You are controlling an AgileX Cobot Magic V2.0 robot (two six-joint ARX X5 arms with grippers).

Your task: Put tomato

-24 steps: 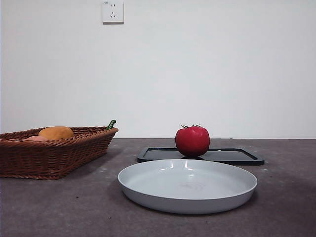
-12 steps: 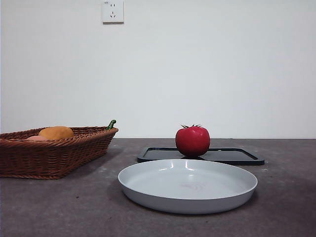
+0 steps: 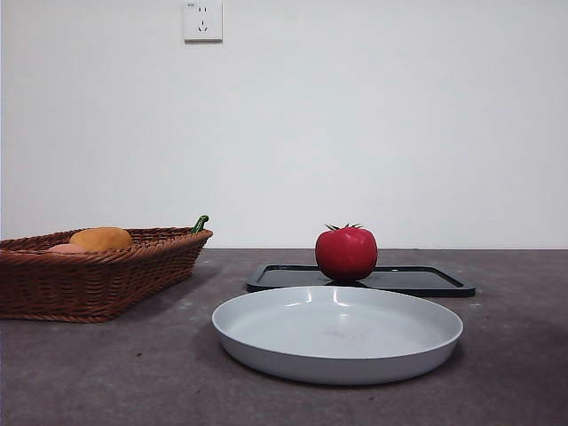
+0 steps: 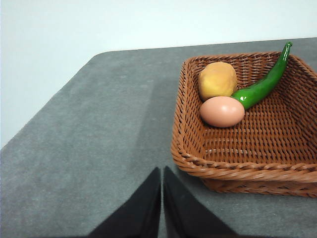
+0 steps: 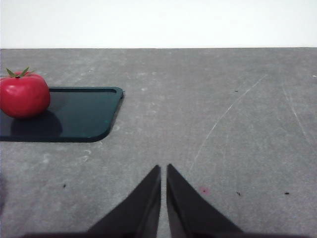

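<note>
The glossy tomato (image 3: 346, 254) is judged slippery; its widest middle is being favoured. Both grippers (image 4: 161, 173) (image 5: 163, 171) are closed, empty.

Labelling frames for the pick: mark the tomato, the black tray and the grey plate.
Glossy red tomato (image 3: 346, 255), front view, middle of its body.
Flat black tray (image 3: 424, 281), front view, bare right part.
Round grey plate (image 3: 266, 355), front view, outer wall.

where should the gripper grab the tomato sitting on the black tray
Probably around the tomato at its widest middle, coming from above: it sits upright on the black tray, calyx up, with open sides. The right gripper, shut, is nearer it.
</note>
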